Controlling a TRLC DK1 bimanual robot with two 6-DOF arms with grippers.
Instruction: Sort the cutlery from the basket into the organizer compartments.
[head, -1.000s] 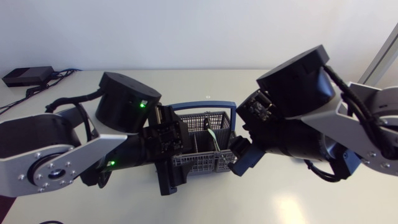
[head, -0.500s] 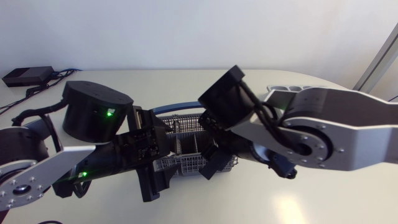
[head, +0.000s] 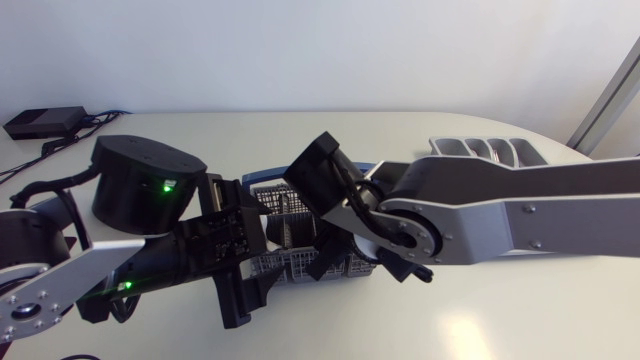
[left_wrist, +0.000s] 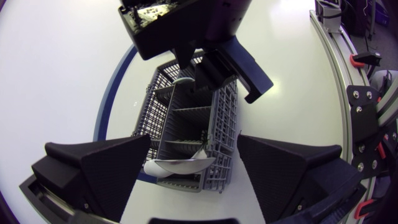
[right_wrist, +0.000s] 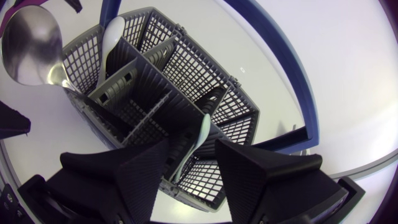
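Here, the left gripper (left_wrist: 194, 146) hangs with its broad, matte black wedge fingers spread wide and holding nothing, just short of the near end of a grey plastic-mesh cutlery basket (left_wrist: 186, 118). In the compartment closest to those fingers stands a polished steel spoon (left_wrist: 180, 165), its rounded bowl uppermost against the basket's grid wall. Solid grey dividers split the basket into cells, and a curved blue handle (left_wrist: 107, 93) sweeps along one side. At the far end the right gripper (right_wrist: 193, 149) is tipped down over the basket. Its fingers are apart, and a slim, pale, glossy handle (right_wrist: 202, 127) rises between them out of a cell at that end; whether either finger touches it cannot be told. Ahead of the right gripper's fingers, a white spoon-shaped piece (right_wrist: 112, 31) stands in a far cell. The basket sits on a smooth white table (head: 450, 320). Farthest from both grippers, past the right arm's silver-grey link, lies the grey organizer (head: 482, 150), a tray of long, round-ended troughs well apart from the basket.
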